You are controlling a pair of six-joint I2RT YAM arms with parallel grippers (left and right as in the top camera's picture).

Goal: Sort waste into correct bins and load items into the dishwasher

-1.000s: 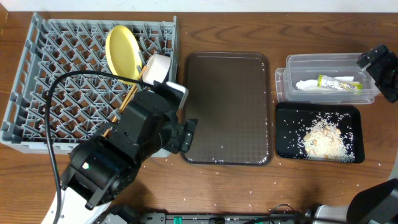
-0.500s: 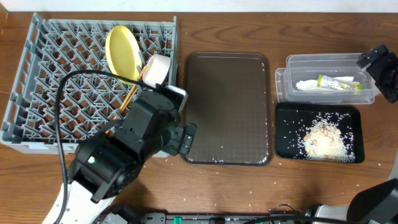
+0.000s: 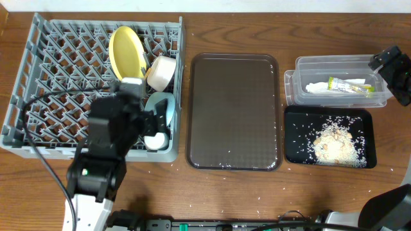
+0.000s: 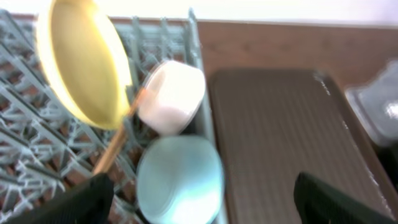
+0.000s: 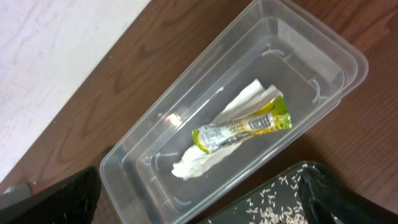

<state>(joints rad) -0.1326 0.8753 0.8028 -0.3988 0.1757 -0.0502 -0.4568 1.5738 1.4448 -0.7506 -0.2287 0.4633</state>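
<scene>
**Clerk:** Rack contents to be listed.

**Checker:** Dish rack [image 3: 38,70] — yellow plate [image 3: 126,51] stood on edge among the pegs. White bowl [image 3: 162,72] is tipped on its side just beside the plate. Light blue bowl [image 3: 166,109] is tilted near the rack's right wall. Chopsticks [image 4: 115,152] are laid slanting, upper end by the plate's rim. A small white round thing [image 3: 154,141] below the arm may be the cup; that cannot be told.

**Clerk:** Waste?

**Checker:** Wrapper [image 5: 242,129] and napkin [image 5: 186,167] are held in the clear tub [image 5: 311,43]. Rice [image 3: 334,144] is heaped in the black tray [image 3: 292,115]. Loose grains [image 3: 221,165] are seen on the brown tray [image 3: 234,96].

**Clerk:** Grippers?

**Checker:** Left gripper [image 4: 203,190] — fingers spread wide, nothing held, over the blue bowl. Right gripper [image 5: 205,199] is likewise spread and empty, above the tub.

**Clerk:** Hazards to be noted?

**Checker:** The blue bowl is judged the weak point. It looks propped rather than wedged, and it could be clipped by a careless swing of the left arm. It might then be toppled onto the chopsticks or over the wall. The stray grains could also be overlooked.
</scene>
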